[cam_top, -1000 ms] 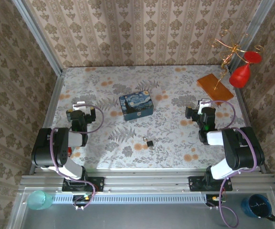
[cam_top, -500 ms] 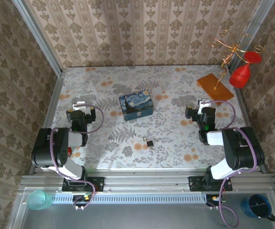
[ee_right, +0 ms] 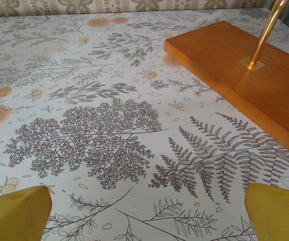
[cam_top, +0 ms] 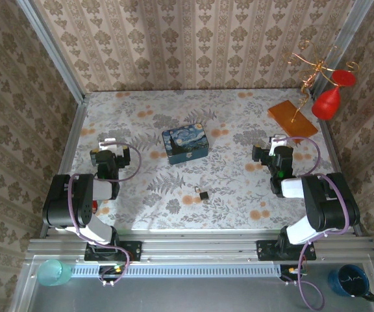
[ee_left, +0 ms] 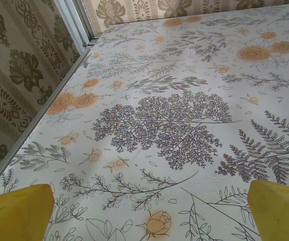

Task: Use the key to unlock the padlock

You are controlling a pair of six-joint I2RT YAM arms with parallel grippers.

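Observation:
The padlock [cam_top: 204, 195], tiny with a black squarish body, lies on the floral tablecloth [cam_top: 239, 188] near the front middle, between the two arms. A small silvery bit [cam_top: 197, 189] touches its upper left; whether that is the shackle or the key is too small to tell. My left gripper [cam_top: 107, 144] hovers at the left, well away from the padlock. In the left wrist view it [ee_left: 147, 221] stands open over bare cloth, yellow fingertips [ee_left: 16, 213] far apart. My right gripper [cam_top: 278, 142] sits at the right, also open [ee_right: 145, 216], with nothing between its fingertips [ee_right: 275, 211].
A blue starry-painting box [cam_top: 186, 143] stands behind the padlock. A wooden base [ee_right: 245, 75] with a brass rod holding a red goblet [cam_top: 326, 102] is at the back right, just ahead of my right gripper. Patterned walls enclose the table. A teal cup [cam_top: 54, 272] and dark mug [cam_top: 350, 281] sit below the front rail.

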